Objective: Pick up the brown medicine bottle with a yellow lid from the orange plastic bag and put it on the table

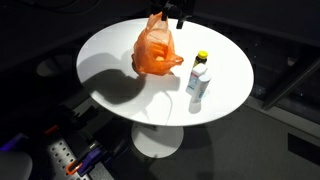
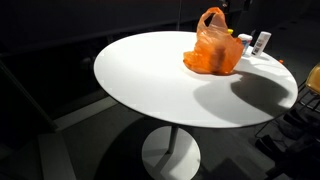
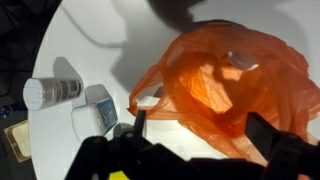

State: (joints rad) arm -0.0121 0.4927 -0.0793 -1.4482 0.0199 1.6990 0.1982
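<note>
- Bottle (image 1: pixel 201 66) with the yellow lid stands upright on the table (image 1: pixel 110 50), just right of the orange bag (image 1: pixel 157 50), beside a white bottle (image 1: pixel 196 90).
- Gripper (image 1: pixel 180 13) hangs over the bag's far side; the bottle lies right and nearer.
- Fingers (image 3: pixel 264 135) are spread wide, holding nothing.
- Pale round thing (image 3: pixel 240 60) inside the bag: cannot tell what.
</note>
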